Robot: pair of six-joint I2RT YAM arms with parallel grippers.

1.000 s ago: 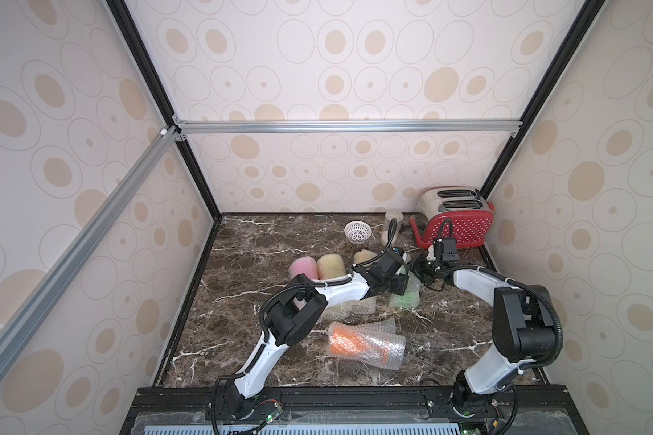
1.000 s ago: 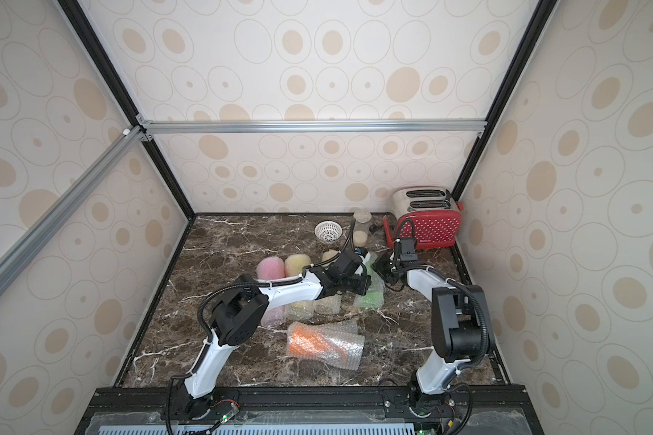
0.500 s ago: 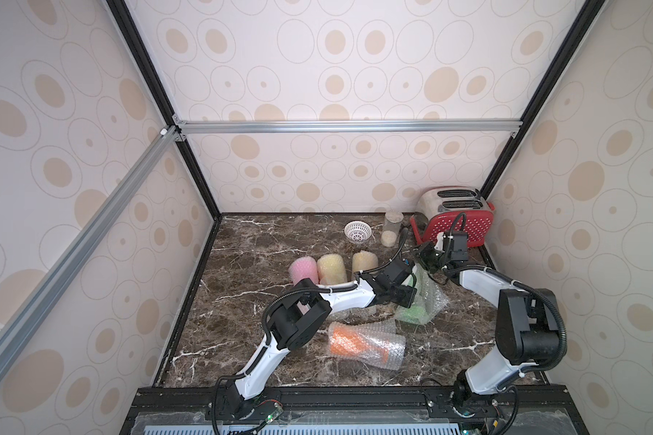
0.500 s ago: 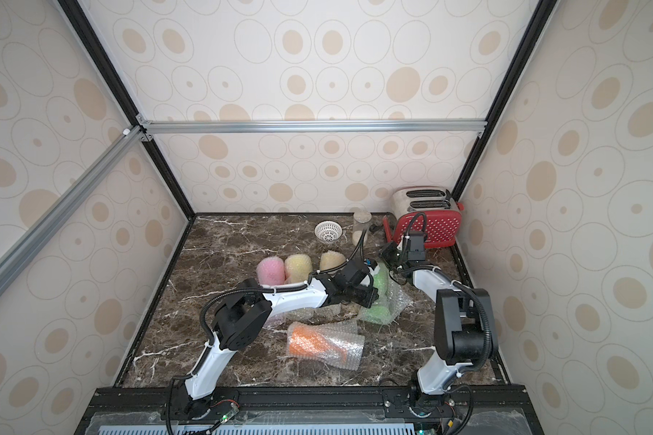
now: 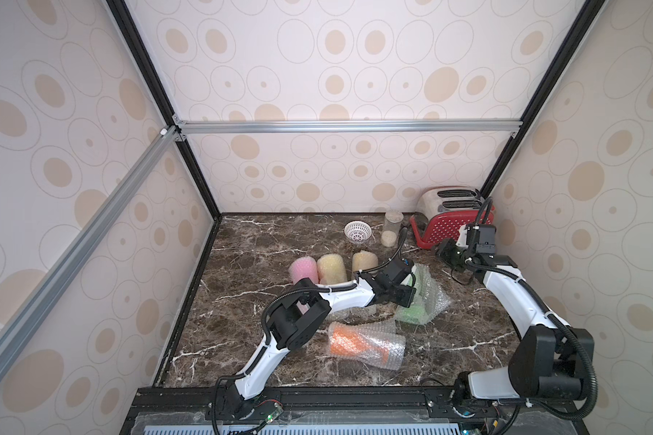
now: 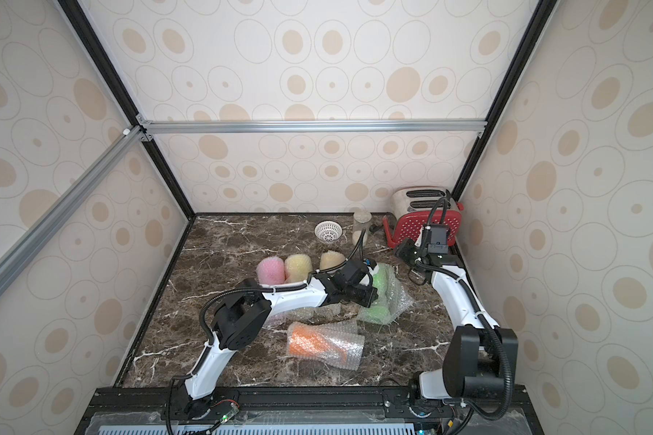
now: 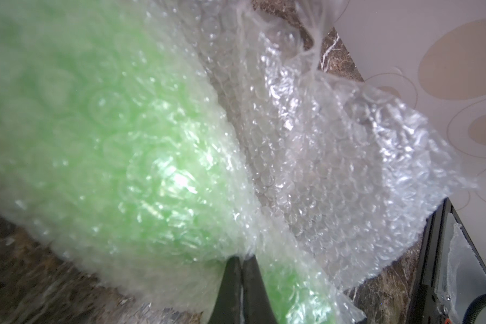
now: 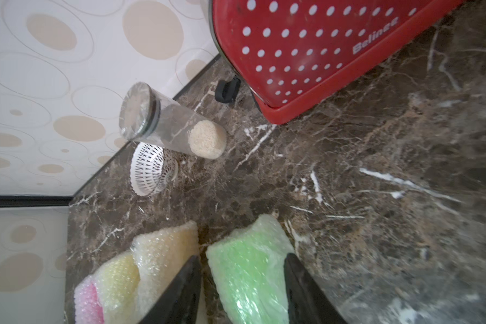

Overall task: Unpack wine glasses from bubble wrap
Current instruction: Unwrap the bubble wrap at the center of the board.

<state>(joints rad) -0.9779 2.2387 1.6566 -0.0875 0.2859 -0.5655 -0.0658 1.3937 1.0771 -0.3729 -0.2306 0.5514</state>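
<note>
On the table (image 5: pixel 264 241), the toaster (image 5: pixel 449 226) stands back right, the jar (image 5: pixel 391 228) left of it, the bowl (image 5: pixel 357 230) left of the jar. Before the bowl, three wrapped glasses (image 5: pixel 331 267) sit side by side. Right of them lies a fourth glass (image 5: pixel 415 310) in loose wrap (image 5: pixel 436 297), the left gripper (image 7: pixel 240 258) on the wrap. A fifth glass (image 5: pixel 359 344) lies before it. The right gripper (image 5: pixel 446 254) is between toaster and fourth glass.

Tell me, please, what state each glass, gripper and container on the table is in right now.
Green glass: in loosened wrap.
Orange glass: wrapped, lying down.
Pink glass: wrapped.
Yellow glasses: both wrapped.
Left gripper: shut on that wrap.
Right gripper: open, empty.
Jar: upright, lidded.
Bowl: empty.
</note>
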